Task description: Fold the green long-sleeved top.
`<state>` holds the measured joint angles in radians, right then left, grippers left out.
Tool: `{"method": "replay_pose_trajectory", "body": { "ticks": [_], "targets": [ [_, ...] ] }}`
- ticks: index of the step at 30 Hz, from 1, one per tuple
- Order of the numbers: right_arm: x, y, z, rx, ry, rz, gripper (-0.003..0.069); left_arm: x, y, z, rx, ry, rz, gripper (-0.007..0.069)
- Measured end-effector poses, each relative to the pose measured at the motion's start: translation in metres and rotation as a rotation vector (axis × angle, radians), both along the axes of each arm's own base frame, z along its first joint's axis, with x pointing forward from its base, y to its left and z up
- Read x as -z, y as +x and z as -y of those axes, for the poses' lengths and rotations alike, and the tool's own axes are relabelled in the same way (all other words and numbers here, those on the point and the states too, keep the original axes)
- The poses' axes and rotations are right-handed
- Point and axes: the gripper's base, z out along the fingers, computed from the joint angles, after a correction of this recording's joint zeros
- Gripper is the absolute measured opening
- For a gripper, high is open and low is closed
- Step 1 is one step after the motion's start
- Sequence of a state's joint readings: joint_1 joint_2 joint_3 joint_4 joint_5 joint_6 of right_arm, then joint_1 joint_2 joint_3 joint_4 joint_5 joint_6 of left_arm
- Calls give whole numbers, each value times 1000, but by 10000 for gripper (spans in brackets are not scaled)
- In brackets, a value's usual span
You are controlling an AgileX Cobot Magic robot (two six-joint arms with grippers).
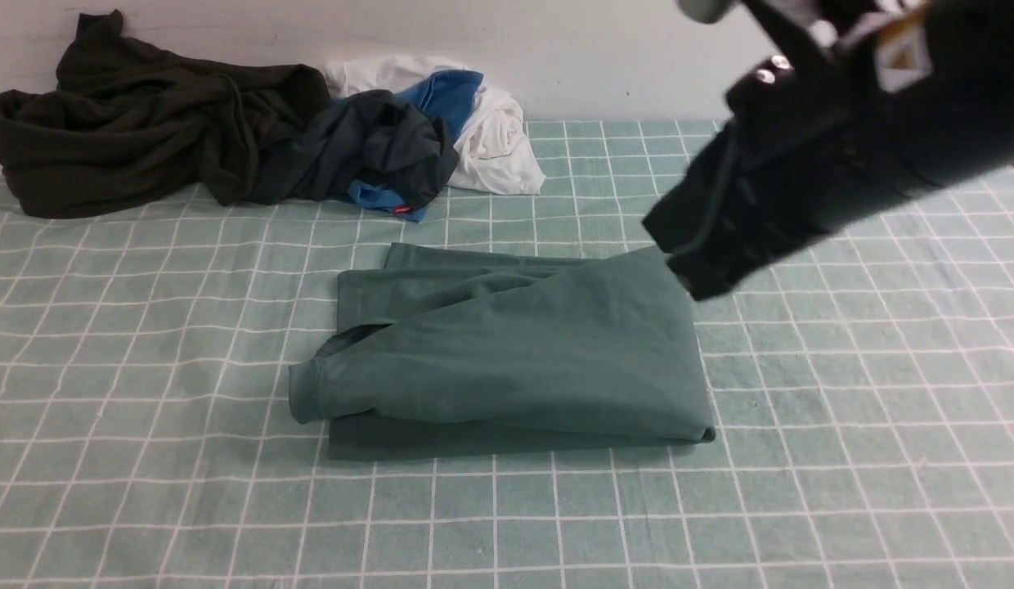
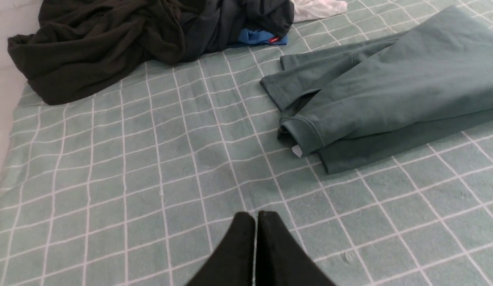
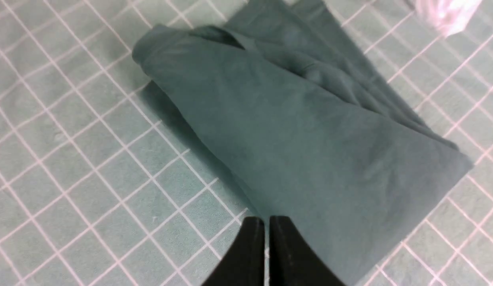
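One green long-sleeved top [image 1: 507, 360] lies folded mid-cloth, front view; R gripper [image 1: 679, 262] above its far right corner. L wrist view: left gripper [image 2: 256, 216] clenched, empty, off the top [image 2: 389, 91]. R wrist view: jaws of right gripper [image 3: 266, 220] clenched, holding nothing, over top's edge [image 3: 294, 131].

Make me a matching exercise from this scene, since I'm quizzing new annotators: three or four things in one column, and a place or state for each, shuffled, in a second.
Things:
1. green long-sleeved top
2. dark olive-black garment
3. white garment
4. left pincer

Places or states:
A. crumpled at the far left by the wall
B. shut, empty, over bare checked cloth
C. folded into a flat bundle mid-table
D. bunched at the right end of the far pile

Pairs: 1-C, 2-A, 3-D, 4-B
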<state>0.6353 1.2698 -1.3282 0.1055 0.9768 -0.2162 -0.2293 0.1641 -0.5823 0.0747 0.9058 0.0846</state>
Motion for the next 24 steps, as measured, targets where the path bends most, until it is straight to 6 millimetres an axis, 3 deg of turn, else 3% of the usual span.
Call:
{"method": "replay_pose_trajectory", "body": {
  "ticks": [1, 2, 4, 9, 15, 24],
  "targets": [
    [-4, -2, 2, 1, 11, 15, -6, 0, 0, 0, 0, 0, 0, -3],
    [-4, -24, 18, 9, 56, 59, -11, 0, 0, 0, 0, 0, -2, -3],
    [-1, -43, 32, 20, 104, 95, -13, 0, 0, 0, 0, 0, -2, -3],
    [7, -77, 56, 29, 191, 163, -14, 0, 0, 0, 0, 1, -3, -3],
    [14, -101, 72, 27, 239, 190, -14, 0, 0, 0, 0, 1, -5, -3],
    [-4, -119, 87, 33, 345, 322, -14, 0, 0, 0, 0, 1, -5, -3]
  ]
}}
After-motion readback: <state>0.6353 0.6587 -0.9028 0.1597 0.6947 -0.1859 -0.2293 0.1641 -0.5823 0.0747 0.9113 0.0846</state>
